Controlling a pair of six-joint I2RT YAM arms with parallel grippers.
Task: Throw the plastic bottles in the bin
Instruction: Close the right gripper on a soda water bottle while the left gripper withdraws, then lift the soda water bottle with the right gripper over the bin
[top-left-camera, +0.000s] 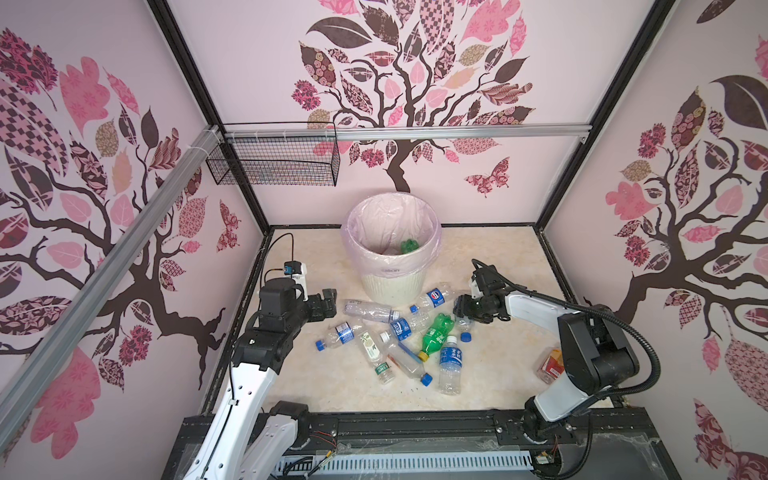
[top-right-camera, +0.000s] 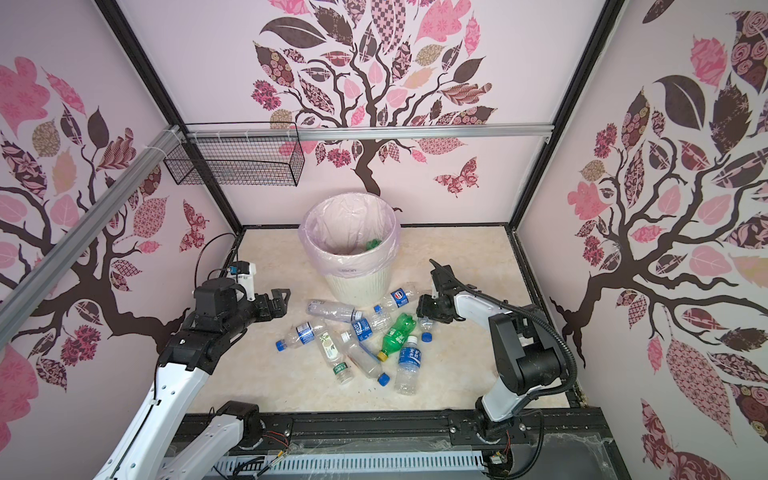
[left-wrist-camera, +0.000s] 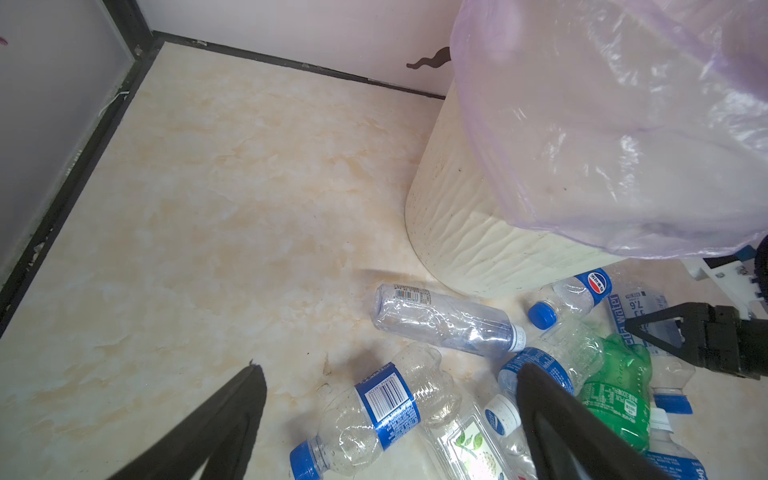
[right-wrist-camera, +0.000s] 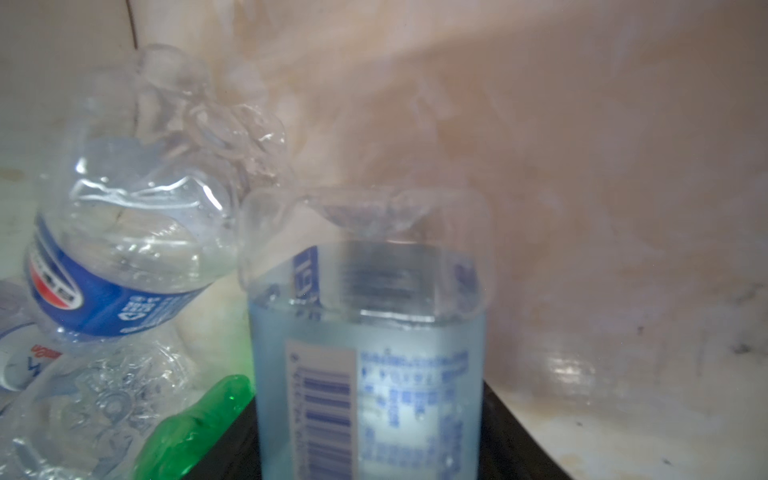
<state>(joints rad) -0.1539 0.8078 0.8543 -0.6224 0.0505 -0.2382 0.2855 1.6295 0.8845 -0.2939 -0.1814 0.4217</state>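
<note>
One bin (top-left-camera: 390, 286), two green bottles (top-left-camera: 436, 332), one red-labelled bottle (top-left-camera: 550, 365), about eight clear bottles (top-left-camera: 370, 309)

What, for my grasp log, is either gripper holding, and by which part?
Left gripper: nothing. Right gripper straddles the clear soda-water bottle mid-body; firm grip cannot be told.

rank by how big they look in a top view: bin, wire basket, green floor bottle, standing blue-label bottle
bin
wire basket, close and hung higher, so unsure
green floor bottle and standing blue-label bottle look alike
</note>
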